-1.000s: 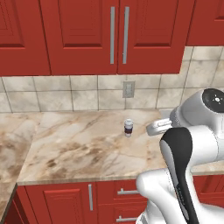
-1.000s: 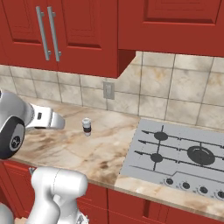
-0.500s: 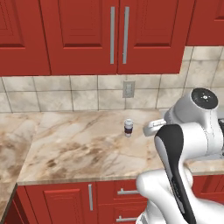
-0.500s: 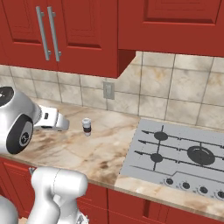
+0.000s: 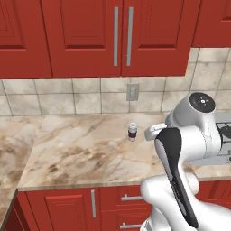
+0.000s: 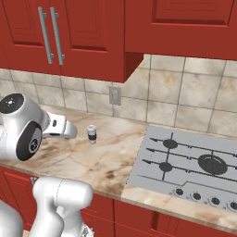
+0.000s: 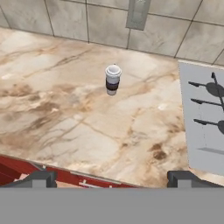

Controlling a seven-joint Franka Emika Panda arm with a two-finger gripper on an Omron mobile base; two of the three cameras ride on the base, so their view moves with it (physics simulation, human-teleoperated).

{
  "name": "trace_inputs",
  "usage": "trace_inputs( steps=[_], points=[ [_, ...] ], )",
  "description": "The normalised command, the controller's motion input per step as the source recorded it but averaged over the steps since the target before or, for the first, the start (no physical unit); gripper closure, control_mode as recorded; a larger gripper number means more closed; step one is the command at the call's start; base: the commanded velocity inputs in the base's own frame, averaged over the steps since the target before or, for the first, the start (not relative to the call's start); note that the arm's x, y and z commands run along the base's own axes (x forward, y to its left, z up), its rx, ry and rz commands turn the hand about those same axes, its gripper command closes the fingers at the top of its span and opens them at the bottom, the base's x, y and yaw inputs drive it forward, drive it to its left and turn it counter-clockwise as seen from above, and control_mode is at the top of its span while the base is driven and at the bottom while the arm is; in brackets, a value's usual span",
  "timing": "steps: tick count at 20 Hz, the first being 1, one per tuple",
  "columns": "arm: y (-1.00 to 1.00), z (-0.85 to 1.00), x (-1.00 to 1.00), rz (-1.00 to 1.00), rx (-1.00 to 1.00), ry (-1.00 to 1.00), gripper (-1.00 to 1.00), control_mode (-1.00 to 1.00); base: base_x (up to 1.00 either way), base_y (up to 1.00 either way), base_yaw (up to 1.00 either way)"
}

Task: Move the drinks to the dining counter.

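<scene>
The small white drink (image 7: 113,79) stood upright on the table (image 7: 65,118), near the tiled wall and well left of the hob (image 7: 205,127). The tool (image 7: 112,179) hung well short of it, tips wide apart and empty — a hasty or off-centre approach could knock the light cup over.

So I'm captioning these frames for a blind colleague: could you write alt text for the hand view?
A small white container with a dark band stands upright on a beige marble worktop, well ahead of the open gripper. A tiled wall with an outlet plate runs behind it, and the edge of a grey stovetop lies to the right.
</scene>
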Motion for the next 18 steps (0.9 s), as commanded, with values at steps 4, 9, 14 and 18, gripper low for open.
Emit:
trace_inputs(
  steps=[4, 9, 14, 18],
  points=[
    [0.00, -0.16, 0.14, 0.00, 0.00, 0.01, -1.00, -1.00, 0.00, 0.00, 0.00],
    [0.00, -0.13, 0.22, 0.00, 0.00, 0.04, -1.00, -1.00, 0.00, 0.00, 0.00],
    [0.00, -0.14, 0.27, 0.00, 0.00, 0.05, -1.00, -1.00, 0.00, 0.00, 0.00],
    [0.00, -0.08, 0.24, 0.00, 0.00, 0.06, -1.00, -1.00, 0.00, 0.00, 0.00]
  ],
)
